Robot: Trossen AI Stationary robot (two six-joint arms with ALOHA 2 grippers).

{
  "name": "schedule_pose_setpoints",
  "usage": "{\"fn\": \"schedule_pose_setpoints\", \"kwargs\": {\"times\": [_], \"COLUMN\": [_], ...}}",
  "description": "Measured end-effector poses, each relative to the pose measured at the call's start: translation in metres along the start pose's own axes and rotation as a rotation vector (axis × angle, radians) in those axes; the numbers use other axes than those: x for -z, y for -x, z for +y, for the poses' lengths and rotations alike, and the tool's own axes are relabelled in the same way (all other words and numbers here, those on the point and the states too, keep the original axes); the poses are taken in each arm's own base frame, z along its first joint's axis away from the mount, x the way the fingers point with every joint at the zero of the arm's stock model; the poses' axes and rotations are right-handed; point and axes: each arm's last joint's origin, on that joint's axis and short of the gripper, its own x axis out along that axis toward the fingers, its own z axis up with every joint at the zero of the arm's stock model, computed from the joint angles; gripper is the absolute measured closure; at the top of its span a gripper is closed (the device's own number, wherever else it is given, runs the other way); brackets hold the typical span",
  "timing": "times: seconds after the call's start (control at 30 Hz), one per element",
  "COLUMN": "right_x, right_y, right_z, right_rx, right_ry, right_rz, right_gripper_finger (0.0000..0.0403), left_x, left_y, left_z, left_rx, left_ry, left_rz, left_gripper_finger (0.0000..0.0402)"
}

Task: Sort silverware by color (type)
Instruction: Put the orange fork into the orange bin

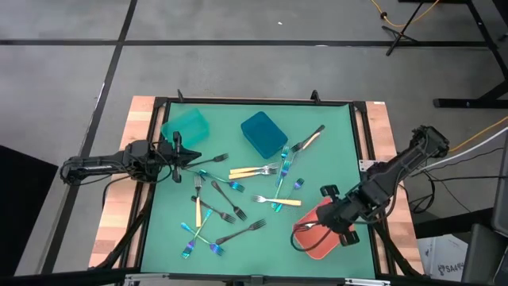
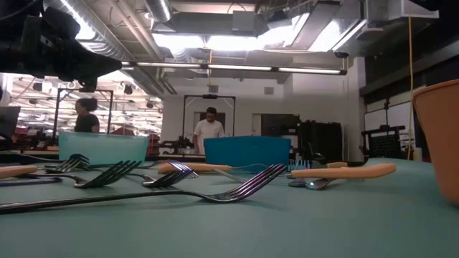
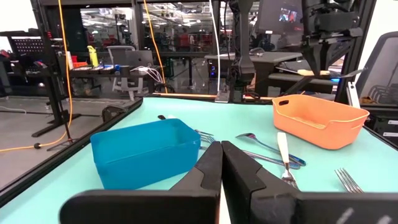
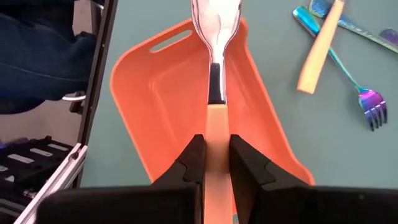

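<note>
Gold-handled spoon [image 4: 214, 93], silver at the head, sits pinched by its handle in the right claw [image 4: 216, 158], whose fingers are nearly together on the thin shaft, holding it above the coral bin [image 4: 161, 118] near the tabletop's right front corner. Such a spoon is probably light, rigid and slick, so a grip on the flat handle, well back from the bowl, seems the safest hold; a loose pinch could let it swivel. The forks [image 1: 238, 195] lie scattered over the middle of the green tabletop [image 1: 333, 143], well apart from the bin: black ones, iridescent blue-teal ones and gold-handled ones, several crossing each other, which may make them awkward to lift singly. The left claw [image 1: 181, 154] waits fully shut and empty by the left edge, just beside the teal bin [image 1: 186, 125].
</note>
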Motion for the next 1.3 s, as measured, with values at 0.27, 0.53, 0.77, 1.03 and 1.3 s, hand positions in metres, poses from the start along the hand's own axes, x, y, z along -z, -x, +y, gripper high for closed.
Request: {"fn": "schedule_pose_setpoints", "kwargs": {"times": [0.27,0.53,0.77,1.03,1.3], "right_x": [-0.003,-0.007,0.001,0.017,0.016], "right_y": [-0.03,-0.063,-0.079,-0.105,-0.12], "right_z": [0.014,0.014,0.01,0.001,0.002], "right_rx": [0.033,0.093,0.129,0.131,0.07], "right_ry": [0.039,0.035,0.033,0.032,0.033], "right_rz": [0.097,0.227,0.304,0.317,0.225], "right_gripper_finger": [0.0368,0.0368,0.0368,0.0368,0.0368], "left_x": [0.0,0.0,0.0,0.0,0.0], "left_y": [0.0,0.0,0.0,0.0,0.0], "left_z": [0.0,0.0,0.0,0.0,0.0], "left_rx": [0.002,0.003,0.003,0.002,0.003], "left_ry": [0.001,0.002,0.002,0.005,0.005], "left_rz": [0.0,0.0,0.0,0.0,0.0], "left_gripper_finger": [0.0401,0.0401,0.0401,0.0401,0.0401]}}
